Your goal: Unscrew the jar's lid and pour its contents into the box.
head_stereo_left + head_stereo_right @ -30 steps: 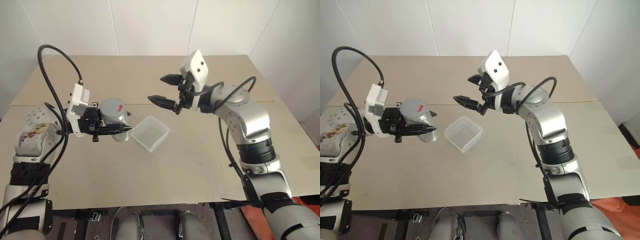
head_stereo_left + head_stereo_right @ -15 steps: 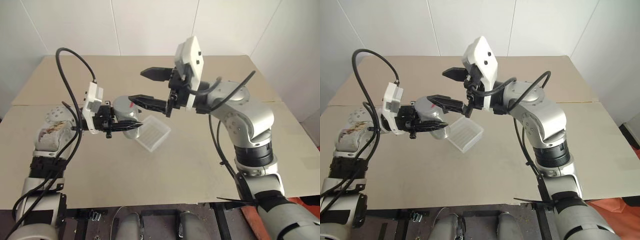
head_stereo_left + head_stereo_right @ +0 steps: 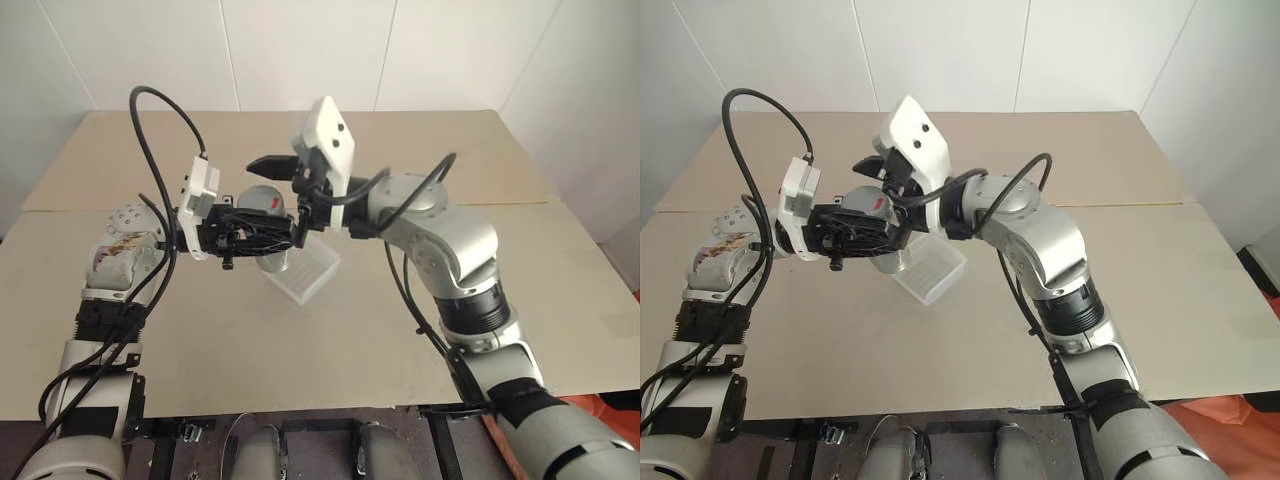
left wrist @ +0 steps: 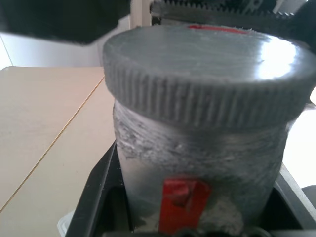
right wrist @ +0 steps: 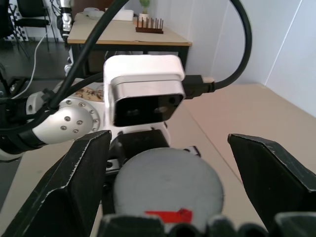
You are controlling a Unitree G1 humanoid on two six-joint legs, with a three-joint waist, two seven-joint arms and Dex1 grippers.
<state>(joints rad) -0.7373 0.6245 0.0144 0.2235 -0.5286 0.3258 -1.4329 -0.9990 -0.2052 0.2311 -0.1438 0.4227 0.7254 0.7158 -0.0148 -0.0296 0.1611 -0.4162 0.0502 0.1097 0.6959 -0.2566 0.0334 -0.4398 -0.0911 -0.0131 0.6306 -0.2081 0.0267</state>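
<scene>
Just left of centre in the head views, the left gripper [image 3: 262,240] has its fingers clamped on the jar [image 3: 268,215], holding it in the air above the table [image 3: 420,330] with the lid [image 4: 210,74] still screwed on. The box [image 3: 312,270] sits on the table immediately to the lower right of the jar, partly under it. The right gripper [image 3: 288,195] has arrived at the lid with its fingers [image 5: 74,182] spread wide, one on either side of the cap and not yet touching it, as the right wrist view shows. To do this step well, I would centre the lid squarely between those fingers, close firmly on its ribbed edge rather than on the jar wall, and keep the twist about the jar's own axis. The left grip must hold steady against the torque, or the jar may slip and turn with the cap.
</scene>
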